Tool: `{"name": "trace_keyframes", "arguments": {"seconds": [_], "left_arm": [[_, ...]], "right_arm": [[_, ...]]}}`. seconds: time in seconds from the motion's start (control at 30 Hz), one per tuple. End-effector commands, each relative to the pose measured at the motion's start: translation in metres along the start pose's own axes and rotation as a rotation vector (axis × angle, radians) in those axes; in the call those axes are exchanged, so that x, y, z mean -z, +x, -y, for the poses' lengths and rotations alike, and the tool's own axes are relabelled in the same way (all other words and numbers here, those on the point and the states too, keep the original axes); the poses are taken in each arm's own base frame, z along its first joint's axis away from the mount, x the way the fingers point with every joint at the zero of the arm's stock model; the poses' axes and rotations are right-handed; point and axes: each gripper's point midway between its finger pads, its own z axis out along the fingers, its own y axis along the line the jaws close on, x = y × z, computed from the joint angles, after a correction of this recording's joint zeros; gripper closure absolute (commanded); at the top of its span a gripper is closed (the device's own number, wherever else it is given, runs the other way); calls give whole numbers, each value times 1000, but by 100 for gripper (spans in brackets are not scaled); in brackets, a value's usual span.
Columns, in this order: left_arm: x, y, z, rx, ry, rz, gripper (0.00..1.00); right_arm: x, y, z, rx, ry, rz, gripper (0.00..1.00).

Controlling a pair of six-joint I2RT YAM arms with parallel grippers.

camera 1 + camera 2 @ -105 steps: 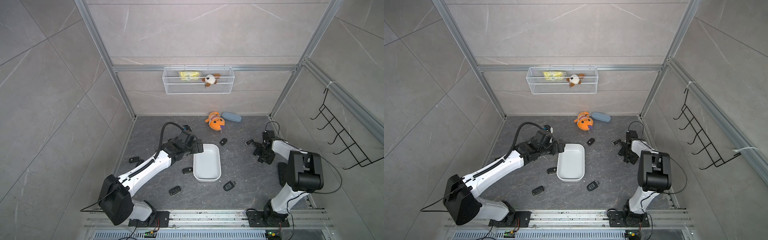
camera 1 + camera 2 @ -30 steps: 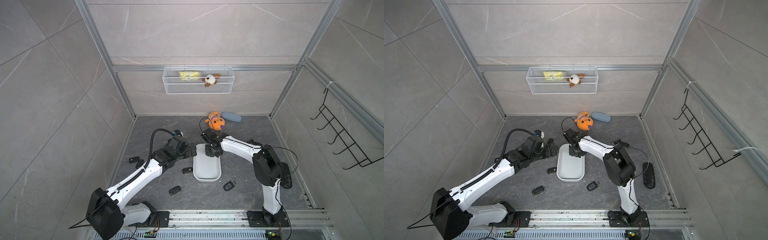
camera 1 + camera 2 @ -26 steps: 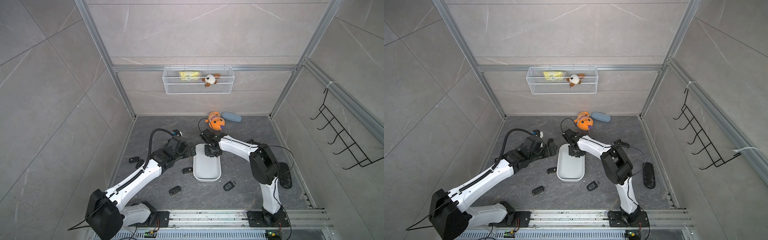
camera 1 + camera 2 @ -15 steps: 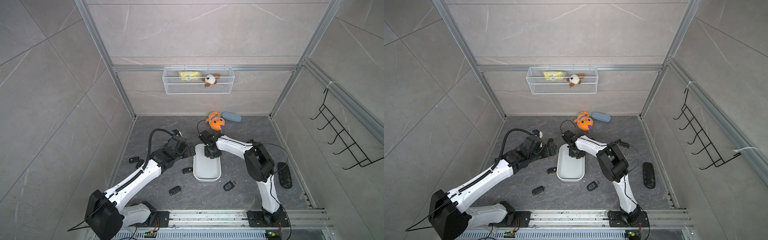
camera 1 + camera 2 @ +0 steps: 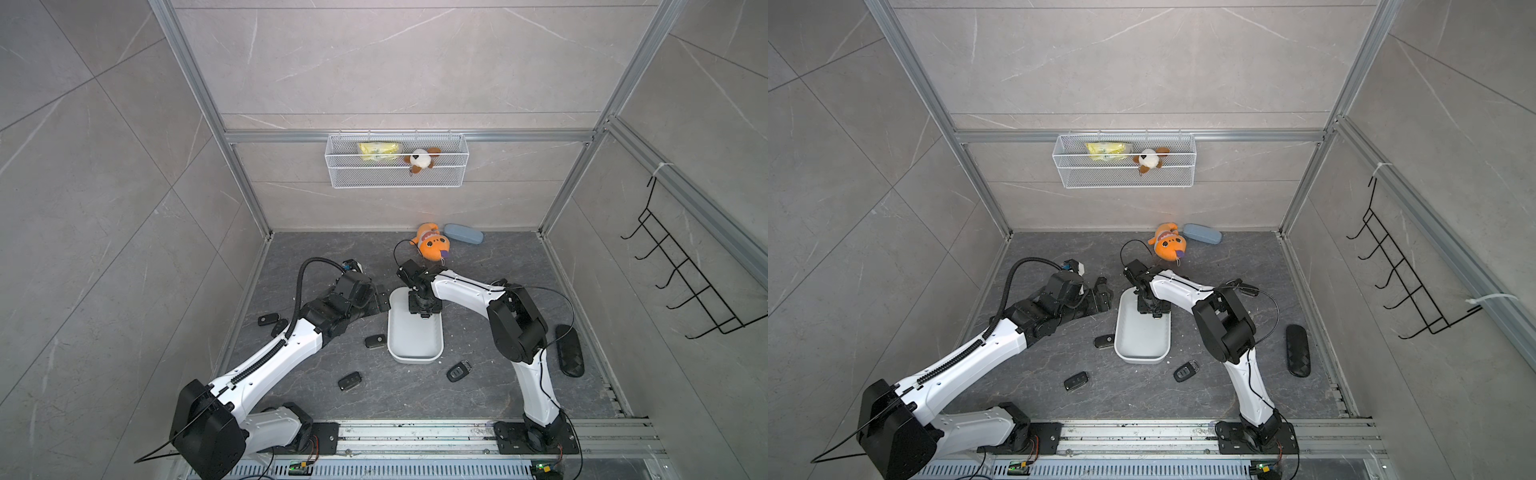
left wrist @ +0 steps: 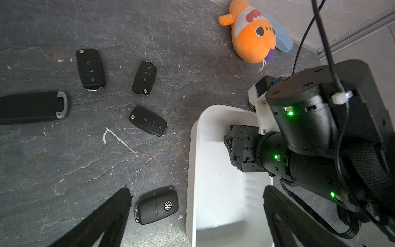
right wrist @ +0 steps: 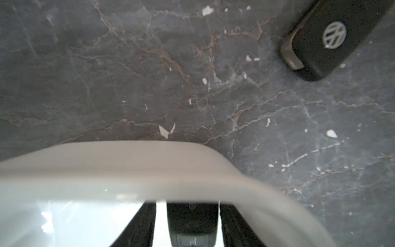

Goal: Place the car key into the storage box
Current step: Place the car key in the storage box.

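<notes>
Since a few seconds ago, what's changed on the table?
The right hand swung from the right side across to the far end of the storage box and is letting go of the car key inside it. The left hand drew back slightly, open. Box and loose keys stayed put.

Dark grey stone tabletop [image 6: 64,160], veined rust-brown and flecked white; white smooth plastic rounded storage box [image 6: 193,171]; black plastic car key [image 7: 192,224]; black fob [image 6: 158,206] with silver emblem; orange plush fish [image 6: 250,45], white-banded; blue-grey oblong case [image 5: 463,234].
</notes>
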Motion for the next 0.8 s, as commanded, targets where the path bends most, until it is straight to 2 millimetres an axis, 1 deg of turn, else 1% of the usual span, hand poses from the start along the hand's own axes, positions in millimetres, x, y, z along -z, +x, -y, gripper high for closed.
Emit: {"name": "trace_keyframes", "arguments": {"seconds": [0.0,0.07,0.17,0.33,0.4,0.5,0.63,0.7,0.77], "left_arm": [[2,-15,4,10,-2,30,0],[0,-18,-1,33,-30,34,0],[-6,-23,-15,76,-92,33,0],[-18,-25,-29,149,-138,20,0],[-23,-25,-36,190,-155,15,0],[-31,-24,-47,234,-193,11,0],[-39,-23,-54,242,-225,3,0],[-42,-23,-56,231,-237,1,0],[-44,-21,-60,231,-264,-15,0]], "right_arm": [[43,-14,-1,-11,-69,60,44],[60,-17,-3,-8,-115,100,39],[84,-23,-2,-2,-179,171,28],[120,-28,0,7,-289,297,7],[136,-29,-2,9,-349,349,1],[161,-31,-7,19,-452,437,0],[191,-38,-10,42,-544,551,1],[199,-40,-14,73,-580,591,1],[208,-39,-23,114,-641,618,1]]}}
